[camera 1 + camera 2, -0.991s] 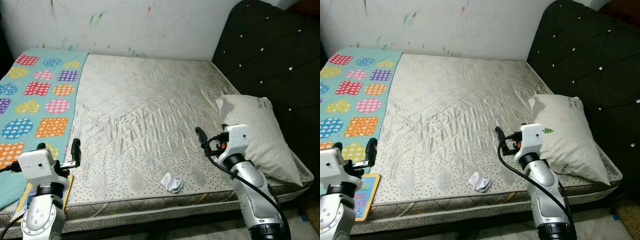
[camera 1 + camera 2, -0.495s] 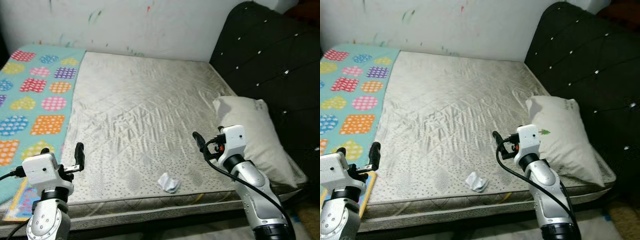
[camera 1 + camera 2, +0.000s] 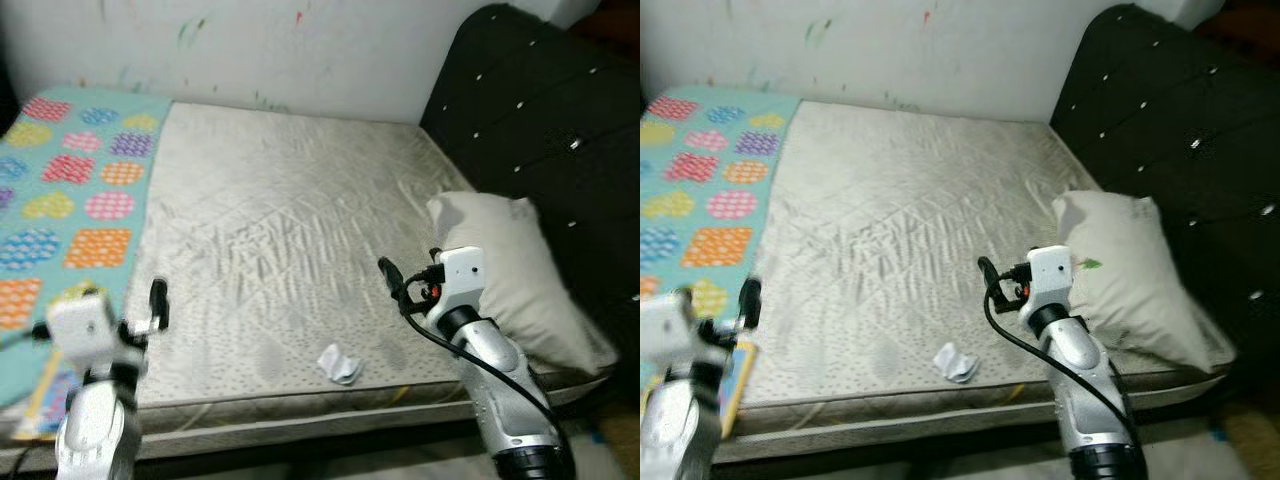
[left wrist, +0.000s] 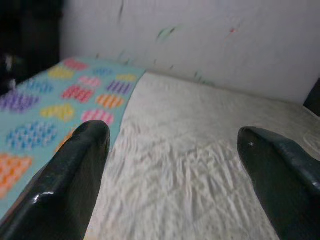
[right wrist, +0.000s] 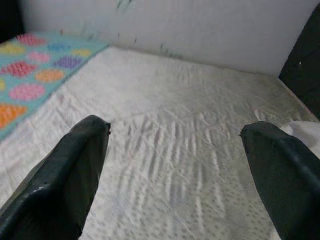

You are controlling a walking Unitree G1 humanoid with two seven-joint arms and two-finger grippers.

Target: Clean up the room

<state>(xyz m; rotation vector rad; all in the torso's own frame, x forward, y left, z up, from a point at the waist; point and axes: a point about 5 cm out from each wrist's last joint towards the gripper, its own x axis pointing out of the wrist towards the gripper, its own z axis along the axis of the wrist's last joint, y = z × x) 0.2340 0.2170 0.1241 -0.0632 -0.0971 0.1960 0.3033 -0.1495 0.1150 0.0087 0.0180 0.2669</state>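
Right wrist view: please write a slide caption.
Open right gripper above bare mattress, patterned mat alongside.

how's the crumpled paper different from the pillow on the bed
The crumpled paper is small and wadded; the pillow is large and plump. The paper lies near the mattress's front edge; the pillow rests by the black headboard. Both are whitish and lie on the mattress.
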